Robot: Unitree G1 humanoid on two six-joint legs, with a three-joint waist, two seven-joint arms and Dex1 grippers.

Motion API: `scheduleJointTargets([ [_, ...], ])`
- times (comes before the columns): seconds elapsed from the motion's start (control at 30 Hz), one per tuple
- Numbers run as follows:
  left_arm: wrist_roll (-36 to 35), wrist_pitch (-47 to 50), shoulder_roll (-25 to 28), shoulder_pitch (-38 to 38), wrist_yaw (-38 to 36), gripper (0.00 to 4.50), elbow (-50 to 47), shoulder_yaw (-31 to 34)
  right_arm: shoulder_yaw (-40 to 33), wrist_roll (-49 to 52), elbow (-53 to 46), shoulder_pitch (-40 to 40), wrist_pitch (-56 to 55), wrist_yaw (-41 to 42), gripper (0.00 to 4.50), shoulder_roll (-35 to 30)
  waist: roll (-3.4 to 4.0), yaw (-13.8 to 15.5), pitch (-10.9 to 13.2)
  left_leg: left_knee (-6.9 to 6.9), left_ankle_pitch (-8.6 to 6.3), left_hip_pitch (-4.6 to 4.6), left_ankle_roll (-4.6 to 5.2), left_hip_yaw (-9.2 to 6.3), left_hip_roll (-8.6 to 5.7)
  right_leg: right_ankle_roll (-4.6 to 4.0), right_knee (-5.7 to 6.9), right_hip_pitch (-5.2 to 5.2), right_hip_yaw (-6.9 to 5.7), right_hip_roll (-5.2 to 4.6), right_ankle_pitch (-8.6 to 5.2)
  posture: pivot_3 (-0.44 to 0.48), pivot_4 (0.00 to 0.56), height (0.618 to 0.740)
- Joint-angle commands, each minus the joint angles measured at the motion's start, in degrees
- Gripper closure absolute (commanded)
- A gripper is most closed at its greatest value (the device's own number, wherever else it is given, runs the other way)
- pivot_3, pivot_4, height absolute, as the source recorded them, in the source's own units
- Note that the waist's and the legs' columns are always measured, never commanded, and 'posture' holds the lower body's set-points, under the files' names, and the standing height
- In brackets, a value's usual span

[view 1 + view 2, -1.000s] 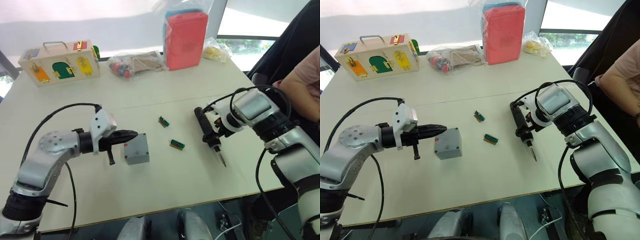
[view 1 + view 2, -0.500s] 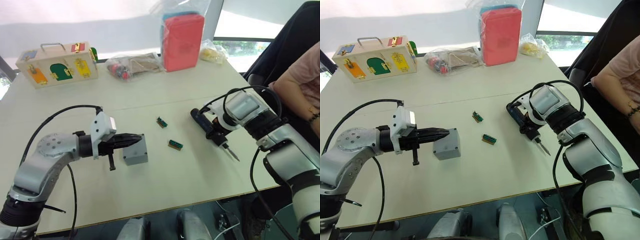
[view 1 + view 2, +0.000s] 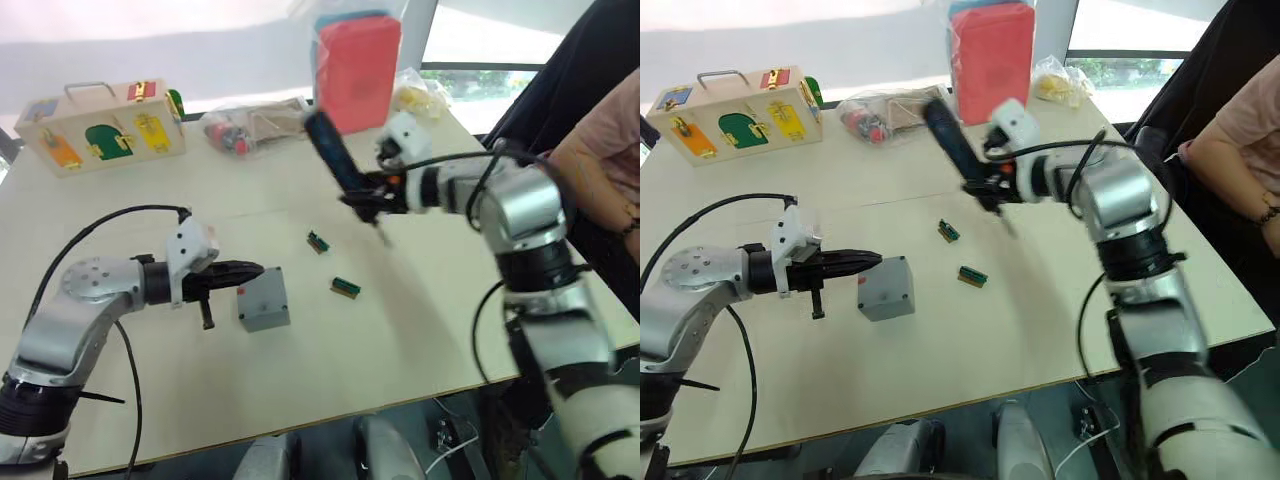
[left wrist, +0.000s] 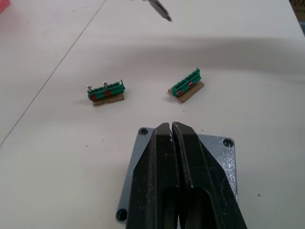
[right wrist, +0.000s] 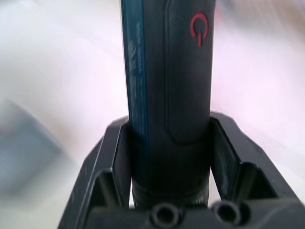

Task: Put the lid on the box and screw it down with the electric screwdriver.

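Grey plastic box (image 3: 263, 299) (probably light, rigid) sits on the bench; left gripper (image 3: 252, 270) clenched empty just above it; right gripper (image 5: 164, 143) grasps the slim, stiff screwdriver (image 3: 335, 160).

1. The box (image 3: 264, 300) sat on the counter (image 3: 330, 360), lid (image 4: 217, 157) on it, left tool (image 3: 252, 270) at its left edge.
2. Two connector blocks (image 3: 346, 287) lay right of it.
3. The electric screwdriver (image 3: 335, 165) hung above them in the right tool (image 3: 372, 196).
4. Wooden box (image 3: 95, 125) stood far left; bagged case (image 3: 357, 65) far centre.
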Motion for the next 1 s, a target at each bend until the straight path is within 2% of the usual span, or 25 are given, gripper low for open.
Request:
scheduleJointTargets([
  [0.03,1.3,-2.0,1.7,-0.2,-1.6,4.50,0.9,0.9,-6.6,4.2,-6.0,1.7,-9.0,-4.8,2.67,6.8,-0.02,0.4,0.0,0.02,0.00,0.01,0.00,-0.02,-0.03,0.00,0.02,0.03,-0.01,-0.03,0.00,0.000,0.150,0.740],
  [0.17,2.9,-1.9,0.9,0.4,-1.0,4.50,1.2,-0.8,-4.8,4.3,-6.7,7.9,-21.9,-5.3,2.67,15.5,-0.07,1.0,0.0,0.09,0.00,0.08,0.01,-0.03,-0.13,0.00,0.14,0.08,-0.02,-0.10,0.00,0.000,0.150,0.740],
  [0.3,5.1,-3.3,-0.2,1.0,0.0,4.50,2.8,-1.9,-1.4,1.8,-5.1,12.4,-28.9,-5.4,2.67,18.8,-0.07,1.1,0.0,0.08,0.01,0.08,0.01,-0.03,-0.14,0.00,0.31,0.04,0.00,-0.09,0.00,0.000,0.150,0.740],
  [0.5,8.6,-5.3,-2.4,1.5,1.9,4.50,6.0,-3.9,2.2,-0.6,-2.2,15.8,-35.1,-5.2,2.67,20.9,-0.07,1.0,0.0,0.06,0.07,0.14,-0.10,-0.03,-0.10,-0.01,0.36,-0.03,0.01,-0.02,-0.01,0.000,0.150,0.740],
  [1.0,10.5,-5.9,-5.2,0.3,2.5,4.50,8.2,-5.9,5.9,-2.3,-1.9,21.3,-37.2,-6.4,2.67,21.5,-0.08,1.1,-0.1,0.07,0.07,0.18,-0.10,-0.05,-0.11,-0.02,0.38,0.02,0.01,-0.03,-0.01,0.000,0.150,0.740],
])
